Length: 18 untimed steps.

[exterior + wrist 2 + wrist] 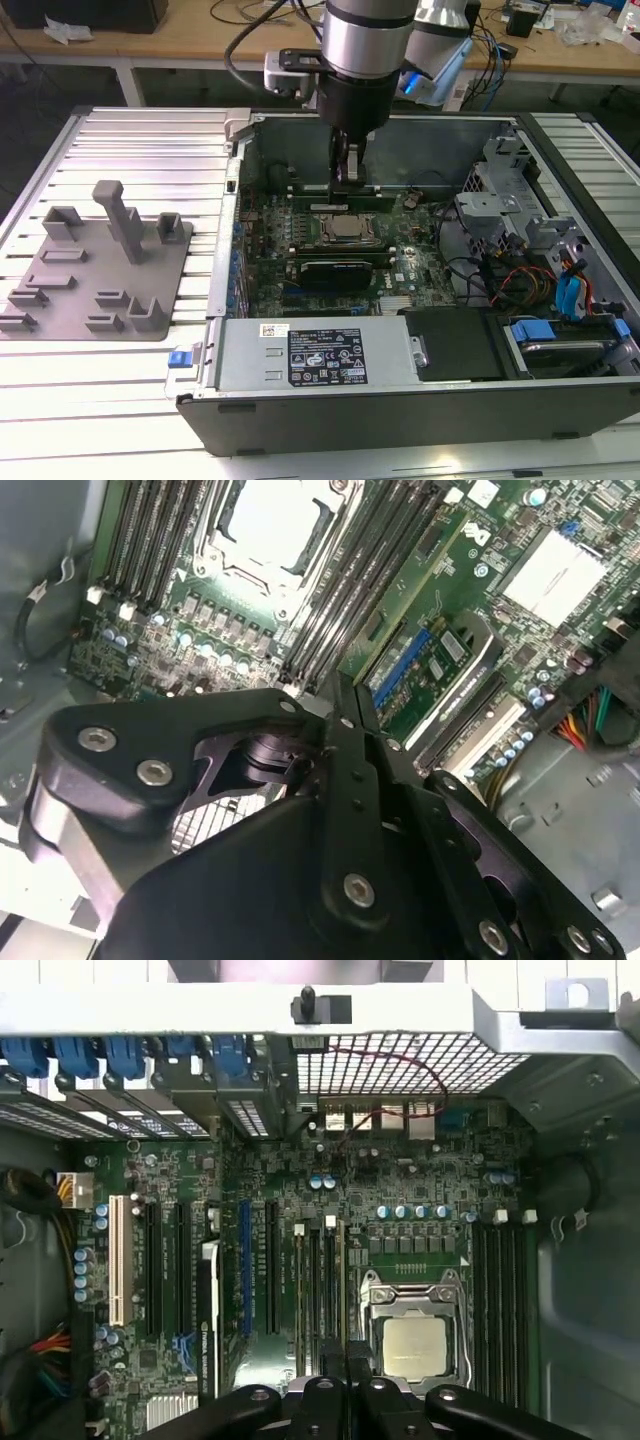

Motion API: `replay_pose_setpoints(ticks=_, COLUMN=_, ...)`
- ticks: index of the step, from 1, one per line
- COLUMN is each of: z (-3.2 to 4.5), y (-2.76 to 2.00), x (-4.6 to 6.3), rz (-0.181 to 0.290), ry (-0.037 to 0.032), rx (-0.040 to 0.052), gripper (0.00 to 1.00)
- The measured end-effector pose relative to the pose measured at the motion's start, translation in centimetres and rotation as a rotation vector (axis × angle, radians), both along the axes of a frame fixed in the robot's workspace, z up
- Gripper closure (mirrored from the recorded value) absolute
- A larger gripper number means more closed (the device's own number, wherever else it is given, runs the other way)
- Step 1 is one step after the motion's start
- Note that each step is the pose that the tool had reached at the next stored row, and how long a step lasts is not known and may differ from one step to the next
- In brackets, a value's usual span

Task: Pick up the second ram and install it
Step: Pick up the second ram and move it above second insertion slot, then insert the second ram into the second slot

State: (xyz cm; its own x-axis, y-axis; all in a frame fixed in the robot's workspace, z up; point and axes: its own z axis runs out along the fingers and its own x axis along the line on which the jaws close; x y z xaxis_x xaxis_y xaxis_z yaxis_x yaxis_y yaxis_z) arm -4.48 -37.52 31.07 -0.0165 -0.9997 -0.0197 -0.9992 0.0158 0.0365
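1. In the exterior view the arm reaches down into an open computer case (400, 415) that lies on a ribbed metal table (140, 150). The gripper (350, 175) sits low over the motherboard, just behind the processor socket (345, 228).
2. In the first wrist view the jaws are narrow. The two dark fingertips of the gripper (342, 1355) stand close together on either side of a thin strip.
3. That strip is the second ram (340, 1280), seen edge-on. It is held upright at the bank of memory slots just beside the processor socket (413, 1345) and runs from the white slot latches to the fingertips.
4. How deep the ram sits in its slot, or whether it is in it at all, cannot be told.
5. In the second wrist view the black linkage of the gripper (338, 685) tapers to a closed point over the long dark slots next to the socket (270, 525).
6. A second bank of memory slots (500, 1300) lies on the far side of the socket from the gripper.
7. The black expansion card (338, 270) stands in front of the socket in the exterior view, apart from the gripper, with the power supply (320, 355) nearer the front wall.
8. A grey fixture plate (100, 270) with upright blocks lies on the table at the exterior view's left, well apart from the case.
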Motion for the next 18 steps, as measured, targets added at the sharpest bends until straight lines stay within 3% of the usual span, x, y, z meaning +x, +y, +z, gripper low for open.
replay_pose_setpoints(ticks=2, z=-0.91, y=0.00, x=0.0, rz=0.000, ry=0.0000, rx=0.0001, gripper=0.91)
replay_pose_setpoints(ticks=6, z=-1.57, y=0.00, x=0.0, rz=-0.002, ry=0.0000, rx=-0.0001, gripper=0.91)
replay_pose_setpoints(ticks=12, z=-2.36, y=-0.06, x=0.0, rz=-0.004, ry=0.0001, rx=0.0001, gripper=0.91)
replay_pose_setpoints(ticks=18, z=-2.48, y=-0.07, x=0.0, rz=-0.004, ry=0.0001, rx=-0.0001, gripper=0.91)
